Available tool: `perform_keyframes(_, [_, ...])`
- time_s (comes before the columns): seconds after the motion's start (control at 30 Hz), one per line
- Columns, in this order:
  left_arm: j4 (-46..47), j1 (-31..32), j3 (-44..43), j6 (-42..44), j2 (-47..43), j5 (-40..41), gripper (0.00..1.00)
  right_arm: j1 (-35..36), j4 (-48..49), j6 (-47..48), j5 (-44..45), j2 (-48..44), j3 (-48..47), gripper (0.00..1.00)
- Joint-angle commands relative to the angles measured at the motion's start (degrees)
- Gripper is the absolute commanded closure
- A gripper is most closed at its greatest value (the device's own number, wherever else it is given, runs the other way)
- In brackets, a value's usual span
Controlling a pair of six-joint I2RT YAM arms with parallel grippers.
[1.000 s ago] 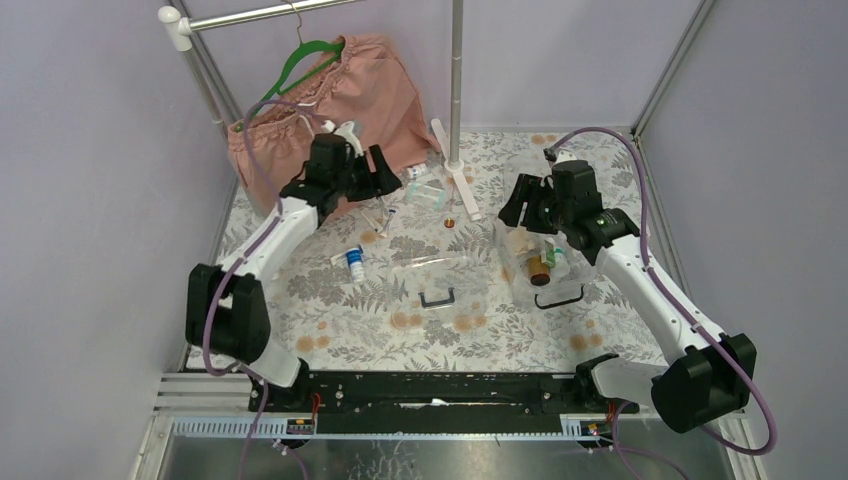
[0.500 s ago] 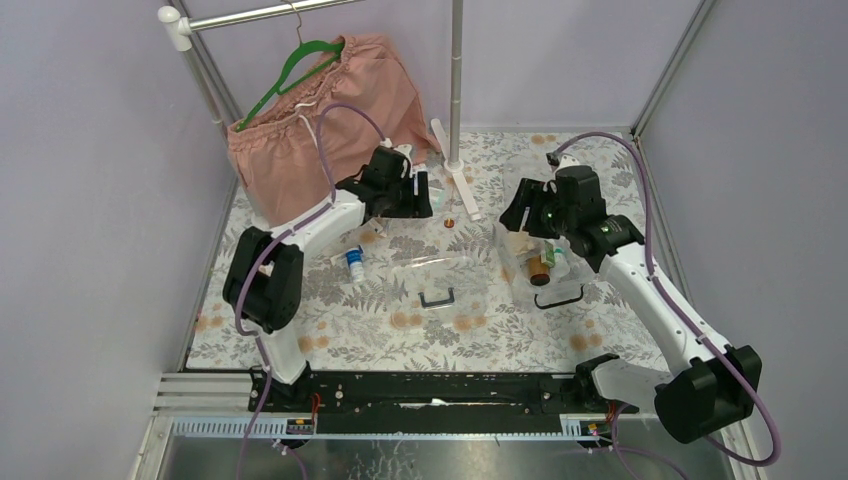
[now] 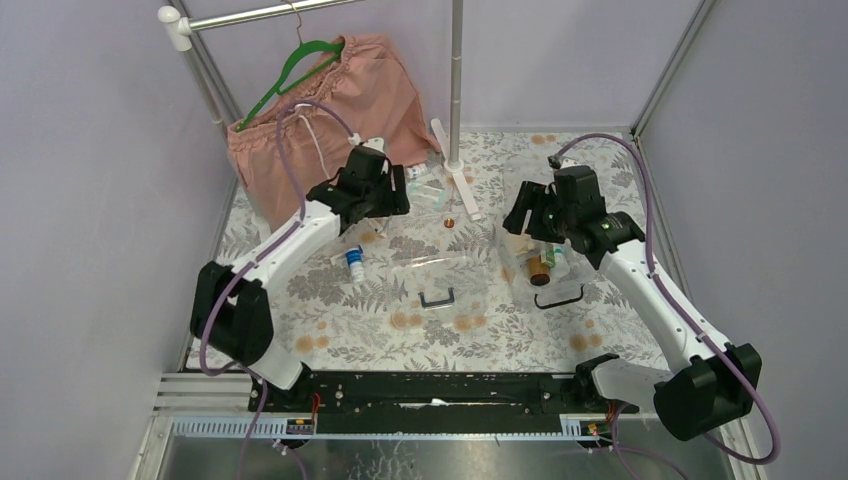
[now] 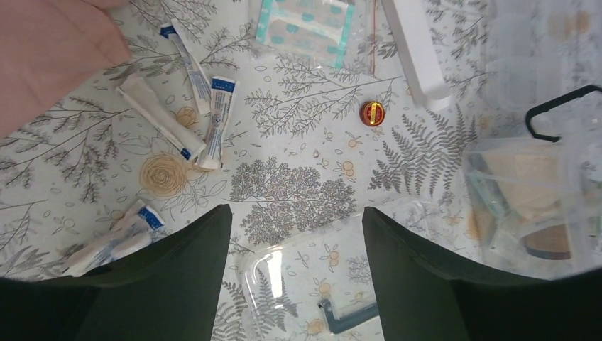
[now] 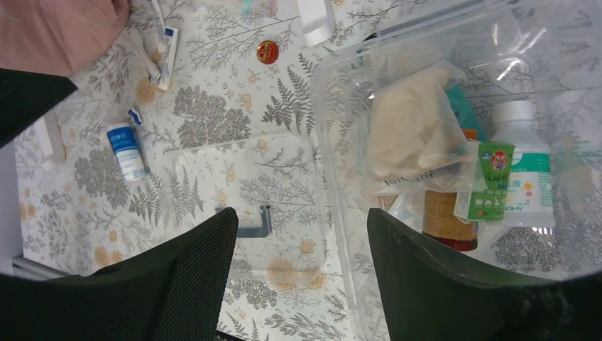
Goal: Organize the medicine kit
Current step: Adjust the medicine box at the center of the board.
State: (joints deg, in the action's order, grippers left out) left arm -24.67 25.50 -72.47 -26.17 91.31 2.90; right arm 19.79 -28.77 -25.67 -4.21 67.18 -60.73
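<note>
The clear box (image 3: 505,258) sits at about 3 o'clock from the table's middle in the top view. It is uncovered, with its black box handle (image 3: 560,298) at its 6 o'clock edge. Inside it, the right wrist view shows a bagged cream wad (image 5: 408,128), probably folded latex gloves. With it are a brown bottle (image 5: 444,220), a green sachet (image 5: 490,181) and a white bottle (image 5: 529,181) with a green label. The lid (image 3: 455,270) lies flat just at 9 o'clock of the box, near the table's middle, its lid handle (image 3: 437,297) toward 6 o'clock. A small blue-labelled bottle (image 3: 355,264) lies at 9 o'clock of the lid, and a red tin (image 3: 449,222) at its 12 o'clock. Further out, toward 11 o'clock, several paper sachets (image 4: 152,117) and a plaster pack (image 4: 305,21) lie loose on the floral cloth, near the hanging pink shorts (image 3: 330,100). The right gripper (image 5: 302,213) hovers over the box's 9 o'clock wall and the lid's edge, jaws wide with nothing between them. The left gripper (image 4: 297,212) hangs above the cloth between the sachets and the lid, jaws likewise wide and empty.
</note>
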Motion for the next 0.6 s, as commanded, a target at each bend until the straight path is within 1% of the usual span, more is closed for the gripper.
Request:
perform_keyframes(0.0, [-4.3, -0.4, 1.0, -2.8, -5.2, 3.0, 0.25, -0.1, -2.0, 3.1, -5.0, 1.4, -4.4, 0.25])
perform_keyframes(0.13, [-2.8, -0.4, 5.5, -2.2, -11.3, 5.8, 0.25, -0.1, 1.7, 7.5, -9.5, 0.0, -2.2, 0.23])
perform_keyframes(0.23, [0.9, -0.6, 11.6, -3.1, -16.4, 6.1, 0.24, -0.1, 3.3, 7.4, -10.2, -3.0, 0.7, 0.23])
perform_keyframes(0.3, [0.1, -0.9, 13.6, -6.2, -18.3, 7.2, 0.24, -0.1, 5.6, 4.9, -9.8, -5.6, 3.4, 0.22])
perform_keyframes(0.37, [-2.9, -2.1, 13.7, -10.3, -19.4, 6.0, 0.24, -0.1, 3.5, 3.6, -10.3, -6.6, 2.5, 0.22])
perform_keyframes(0.4, [-2.8, -2.5, 14.4, -11.1, -20.2, 5.2, 0.24, -0.1, 2.7, 3.1, -11.0, -7.1, 2.5, 0.22])
perform_keyframes(0.47, [-2.1, -3.0, 16.3, -12.1, -21.7, 5.3, 0.24, -0.1, 2.1, 2.4, -11.4, -7.8, 3.4, 0.21])
perform_keyframes(0.57, [-2.5, -4.4, 16.8, -11.9, -22.0, 4.1, 0.24, -0.1, -1.0, 1.6, -8.4, -7.9, 2.3, 0.21])
